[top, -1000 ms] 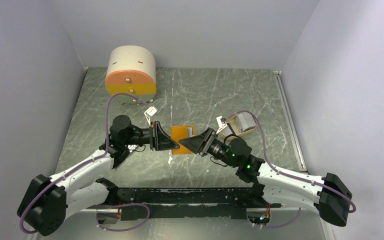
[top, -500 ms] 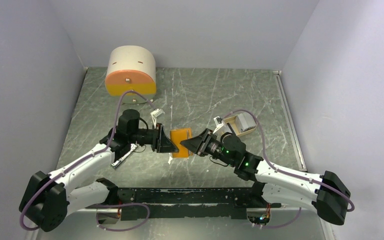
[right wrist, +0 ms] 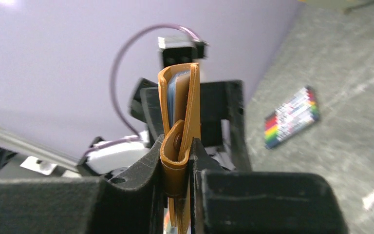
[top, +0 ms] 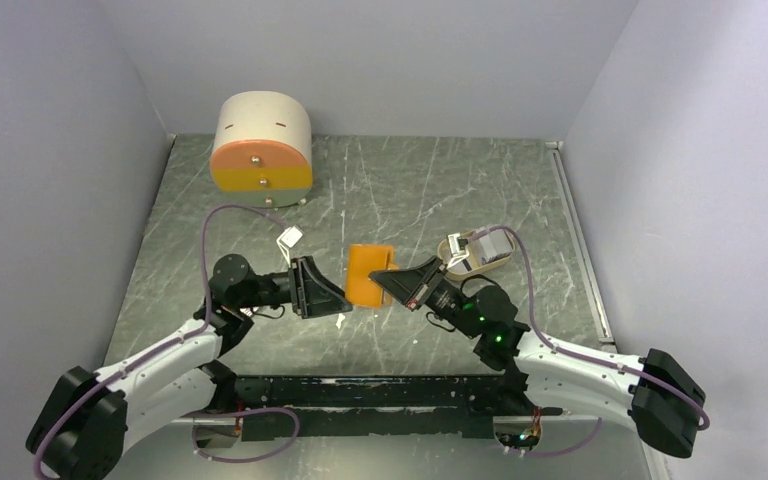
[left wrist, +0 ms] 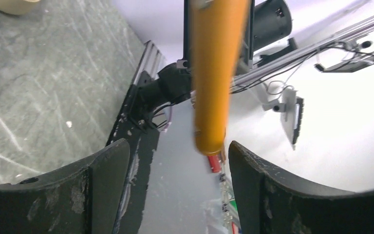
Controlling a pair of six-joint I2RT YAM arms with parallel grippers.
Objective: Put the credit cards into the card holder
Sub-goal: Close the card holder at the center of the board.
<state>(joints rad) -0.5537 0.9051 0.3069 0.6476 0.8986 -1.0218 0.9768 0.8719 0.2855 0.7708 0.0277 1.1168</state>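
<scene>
Orange card holder (right wrist: 179, 97) tight in right hand (right wrist: 177, 161)

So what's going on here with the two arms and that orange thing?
The right gripper is clamped on the orange card holder, holding it folded and on edge above the table. The left gripper stands open next to it, gripping nothing. Grey credit cards sit in a tray by the right arm.
</scene>
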